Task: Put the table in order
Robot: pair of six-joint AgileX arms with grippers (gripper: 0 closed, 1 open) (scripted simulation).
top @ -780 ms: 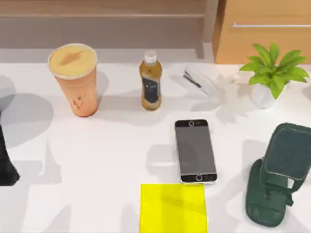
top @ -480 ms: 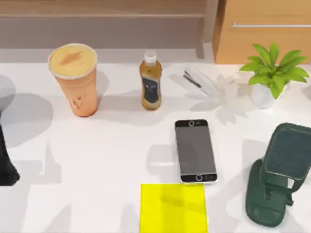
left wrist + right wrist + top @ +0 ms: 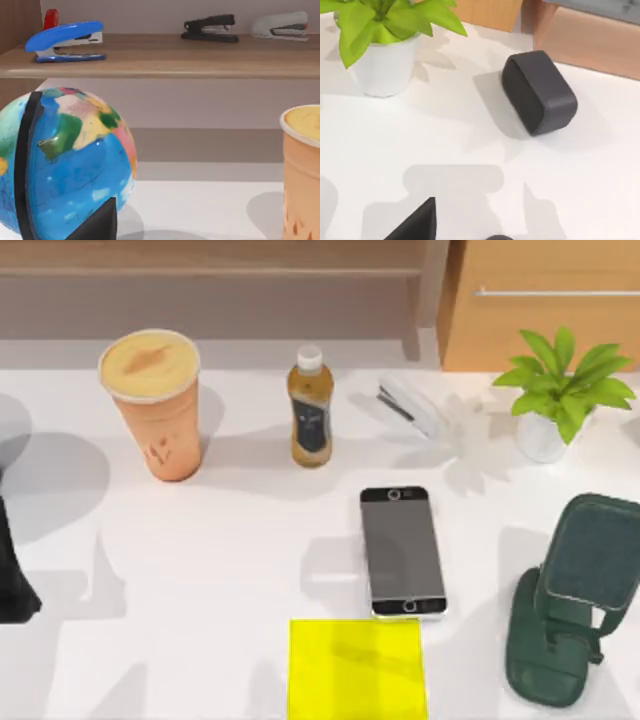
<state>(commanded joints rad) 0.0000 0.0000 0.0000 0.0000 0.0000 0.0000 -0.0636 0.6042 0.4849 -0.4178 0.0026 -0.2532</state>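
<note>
The white table (image 3: 230, 540) carries a tall orange drink cup (image 3: 150, 405), a brown tea bottle (image 3: 310, 408), a white stapler (image 3: 410, 407), a black phone (image 3: 402, 550) lying flat, a yellow pad (image 3: 357, 668) at the front edge and a dark green phone stand (image 3: 570, 600) at the right. My left arm (image 3: 12, 575) is a dark shape at the table's left edge. A dark wedge of my left gripper (image 3: 97, 225) sits in front of a globe (image 3: 60, 160), with the cup (image 3: 302, 170) beside it. A dark wedge of my right gripper (image 3: 417, 222) hangs over bare tabletop.
A potted plant (image 3: 560, 390) stands at the back right, with a dark grey speaker (image 3: 537, 92) lying near it. The brown wooden shelf (image 3: 160, 57) behind the table holds blue (image 3: 65, 40), black (image 3: 209, 27) and grey (image 3: 280, 26) staplers. A light wooden cabinet (image 3: 545, 310) stands at the back right.
</note>
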